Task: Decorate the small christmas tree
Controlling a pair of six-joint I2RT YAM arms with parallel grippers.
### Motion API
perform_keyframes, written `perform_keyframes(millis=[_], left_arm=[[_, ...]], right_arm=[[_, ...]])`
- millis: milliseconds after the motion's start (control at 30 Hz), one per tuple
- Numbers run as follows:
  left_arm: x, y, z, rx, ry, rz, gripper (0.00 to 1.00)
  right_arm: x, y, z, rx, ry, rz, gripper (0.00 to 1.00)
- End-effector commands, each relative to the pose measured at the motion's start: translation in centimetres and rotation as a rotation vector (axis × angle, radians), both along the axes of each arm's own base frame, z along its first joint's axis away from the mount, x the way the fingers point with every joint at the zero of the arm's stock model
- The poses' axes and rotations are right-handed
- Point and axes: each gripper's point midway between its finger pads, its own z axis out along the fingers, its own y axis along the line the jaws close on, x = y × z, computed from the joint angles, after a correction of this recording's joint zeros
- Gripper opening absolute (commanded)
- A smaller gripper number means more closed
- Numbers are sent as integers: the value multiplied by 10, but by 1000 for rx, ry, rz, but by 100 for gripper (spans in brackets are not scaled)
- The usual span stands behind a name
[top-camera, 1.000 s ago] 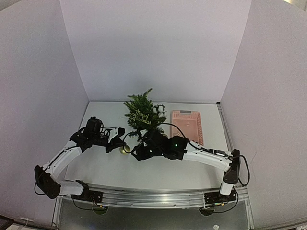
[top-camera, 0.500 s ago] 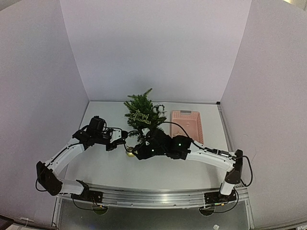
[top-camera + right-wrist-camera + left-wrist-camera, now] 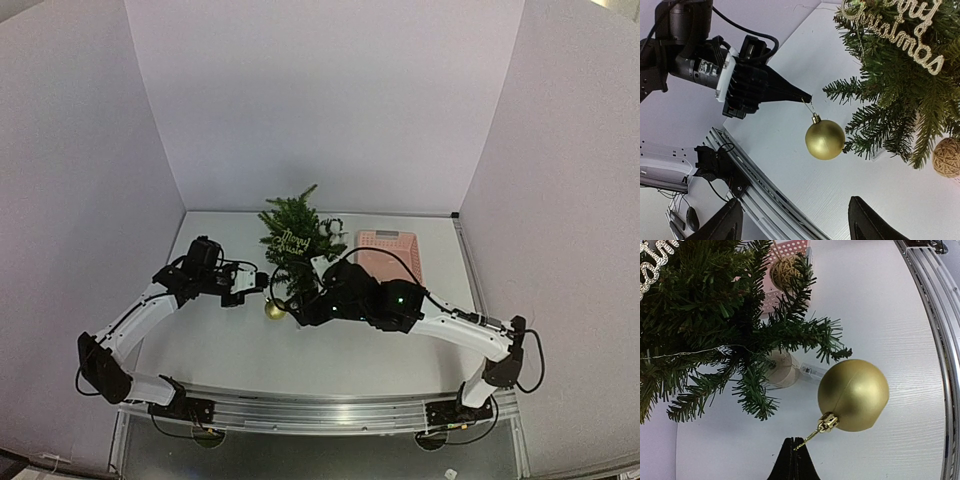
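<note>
The small christmas tree (image 3: 295,240) stands at the back middle, dark green, with a glittery "Merry Christmas" sign (image 3: 900,35) and a twine ball (image 3: 947,157) on it. Its pale pot base (image 3: 780,369) shows under the branches. My left gripper (image 3: 794,447) is shut on the gold hanging loop of a gold ball ornament (image 3: 853,395), which hangs just beside the tree's lower branch tips; the ball also shows in the top view (image 3: 274,310) and the right wrist view (image 3: 825,139). My right gripper (image 3: 795,225) is open and empty, near the ball and the tree's front.
A pink basket (image 3: 390,262) lies right of the tree. White walls enclose the table on three sides. A metal rail (image 3: 935,340) runs along the table's near edge.
My left gripper has carried the gold ball to the right, closer to the tree's lower branches. My right arm has shifted right and its gripper has backed off from the ball.
</note>
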Motion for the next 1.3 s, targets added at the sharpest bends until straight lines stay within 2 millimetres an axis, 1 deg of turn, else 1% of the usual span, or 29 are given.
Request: perform_keyframes(millis=[0, 167, 400, 667, 800, 967, 1067, 1267], left_arm=[[12, -7, 24, 0, -129, -45, 0], [14, -11, 31, -22, -128, -56, 0], [22, -12, 27, 16, -180, -79, 0], [27, -21, 35, -1, -213, -100, 0], [28, -21, 30, 12, -214, -103, 0], [30, -24, 34, -7, -217, -97, 0], [32, -23, 34, 2, -217, -88, 0], [35, -21, 42, -16, -229, -43, 0]], right_arm=[[2, -12, 23, 42, -54, -26, 70], [3, -13, 19, 37, -53, -28, 70], [3, -15, 20, 39, -61, -30, 70], [3, -14, 19, 45, -62, -29, 70], [3, -13, 19, 50, -63, -29, 70], [3, -12, 20, 54, -66, -26, 70], [3, -11, 19, 57, -64, -24, 70], [3, -10, 10, 47, -58, -28, 68]])
